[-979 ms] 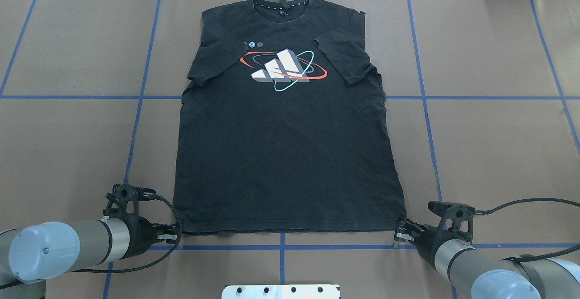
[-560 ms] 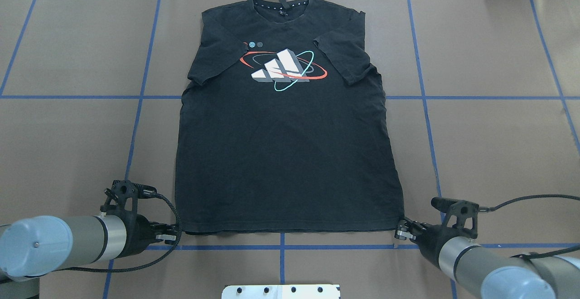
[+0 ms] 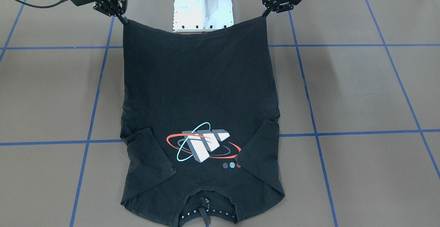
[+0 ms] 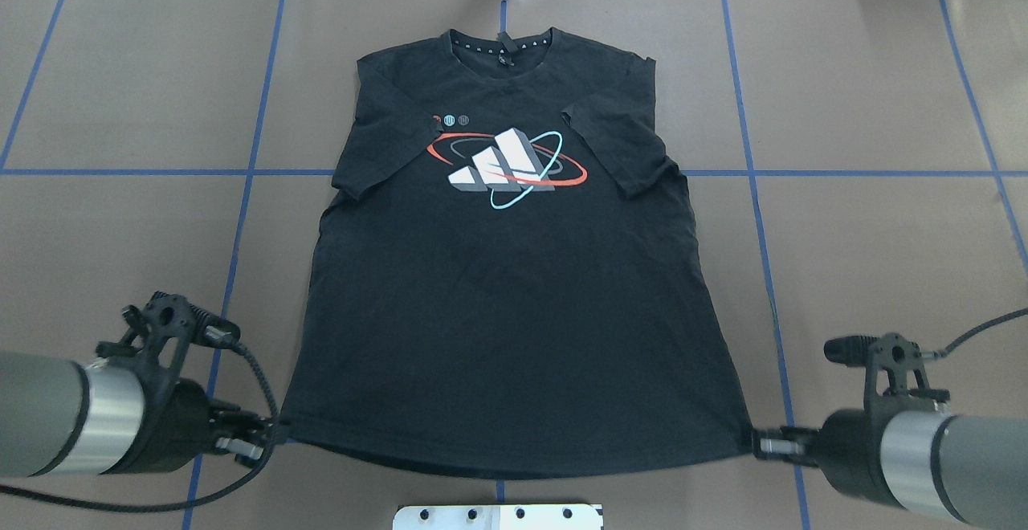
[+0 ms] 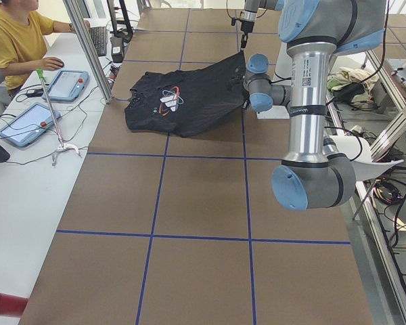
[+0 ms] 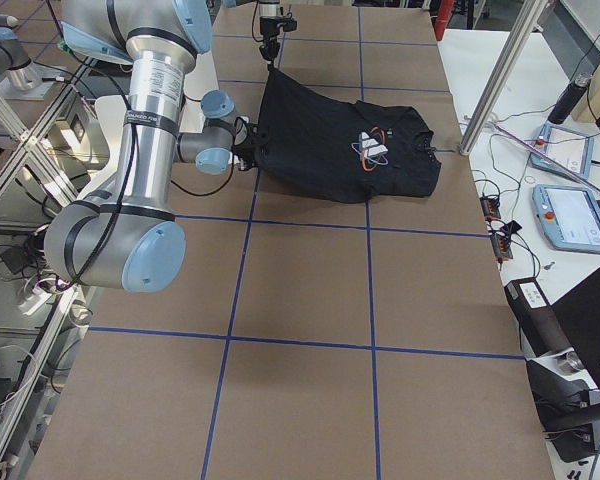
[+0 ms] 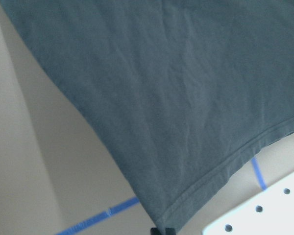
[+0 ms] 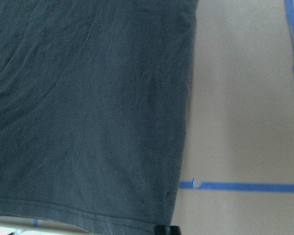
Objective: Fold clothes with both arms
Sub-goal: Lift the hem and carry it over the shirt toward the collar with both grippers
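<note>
While one black T-shirt (image 4: 506,297) lies print-up on the brown table (image 4: 883,233), its hem hangs clear of the surface between two grippers; left gripper (image 4: 269,435) pinches one hem corner, right gripper (image 4: 759,443) pinches the other; two sleeves lie folded inward, flanking one logo (image 4: 504,167); the collar end rests flat

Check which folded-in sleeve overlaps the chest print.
The sleeve on the robot's left side: its hem covers the edge of the small dots beside the logo. The right-side sleeve stops short of both.
</note>
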You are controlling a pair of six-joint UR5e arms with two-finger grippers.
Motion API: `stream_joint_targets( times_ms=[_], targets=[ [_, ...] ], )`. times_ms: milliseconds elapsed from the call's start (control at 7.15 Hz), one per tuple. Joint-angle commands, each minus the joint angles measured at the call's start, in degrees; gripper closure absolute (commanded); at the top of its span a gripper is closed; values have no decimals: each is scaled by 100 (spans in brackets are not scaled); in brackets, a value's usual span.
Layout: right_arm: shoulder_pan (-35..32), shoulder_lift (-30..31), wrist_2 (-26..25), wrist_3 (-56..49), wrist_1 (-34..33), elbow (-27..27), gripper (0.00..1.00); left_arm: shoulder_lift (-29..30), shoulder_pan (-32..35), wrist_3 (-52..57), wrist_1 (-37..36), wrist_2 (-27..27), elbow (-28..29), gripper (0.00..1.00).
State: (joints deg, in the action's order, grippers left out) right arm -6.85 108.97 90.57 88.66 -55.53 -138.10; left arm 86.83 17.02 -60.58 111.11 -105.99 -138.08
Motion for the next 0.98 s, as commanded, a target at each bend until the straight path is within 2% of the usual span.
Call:
stream_joint_targets(
  times_ms=[0, 140, 420, 560, 700, 839],
  targets=[
    [952, 500, 259, -77, -1, -811, 100, -594, -642, 28, -64, -291, -1049, 100],
    [1001, 485, 233, -68, -1, -841, 100, -675, -778, 20, -64, -291, -1237, 100],
    [399, 371, 14, -68, -19, -737, 100, -344, -552, 11, -160, -221, -689, 100],
    [-162, 31, 13, -68, -28, -379, 100, 267, 85, 37, -152, -186, 115, 100],
    [-742, -373, 13, -68, -28, 155, 100, 874, 552, 46, -152, 128, 837, 100],
    [-1305, -1090, 30, -68, -28, 865, 100, 1263, 774, 55, -143, 662, 1410, 100]
  ],
)
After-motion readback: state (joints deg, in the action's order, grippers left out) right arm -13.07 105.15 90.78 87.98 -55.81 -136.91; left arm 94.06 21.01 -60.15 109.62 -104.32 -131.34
